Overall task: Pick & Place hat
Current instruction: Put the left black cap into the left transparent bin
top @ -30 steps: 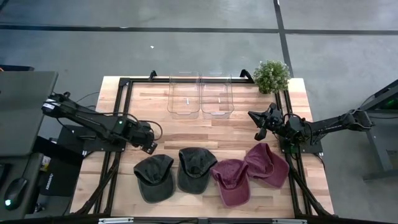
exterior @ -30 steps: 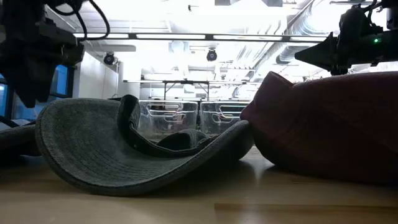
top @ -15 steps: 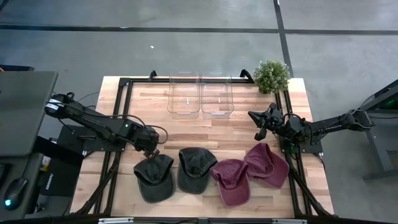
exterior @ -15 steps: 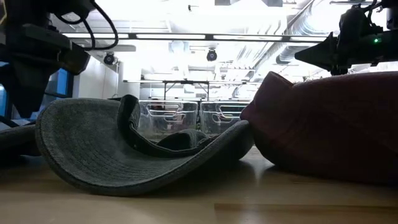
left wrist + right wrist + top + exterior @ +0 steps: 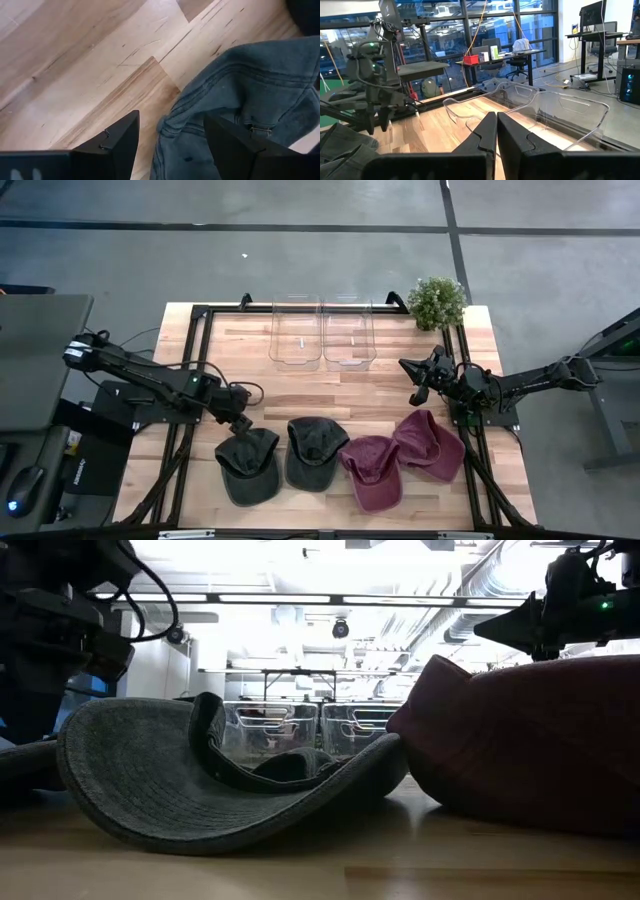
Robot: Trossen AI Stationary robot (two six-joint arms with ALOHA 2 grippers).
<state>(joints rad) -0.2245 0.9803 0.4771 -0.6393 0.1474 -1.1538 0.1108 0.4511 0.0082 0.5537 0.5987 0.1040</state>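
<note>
From above, four caps lie in a row along the front of the wooden table (image 5: 300,395). The left gripper (image 5: 240,424) hangs at the back edge of the leftmost dark grey cap (image 5: 247,465), jaws spread and holding nothing. The right gripper (image 5: 415,385) waits, pinched shut and empty, near the potted plant (image 5: 437,302), behind the maroon caps (image 5: 400,455). Two clear bins (image 5: 322,332) stand well behind the grey cap.

At table height, a grey cap (image 5: 220,790) sags on its brim, crown slumped.

The left wrist camera shows its fingers (image 5: 117,142) straddling the grey cap's (image 5: 235,100) stitched rim, one over bare wood.

The right wrist view looks past closed fingertips (image 5: 492,132) toward the bins (image 5: 555,115).

The cap looks light, soft, floppy; I'd pinch the seamed rim, where the cloth is thickest.
</note>
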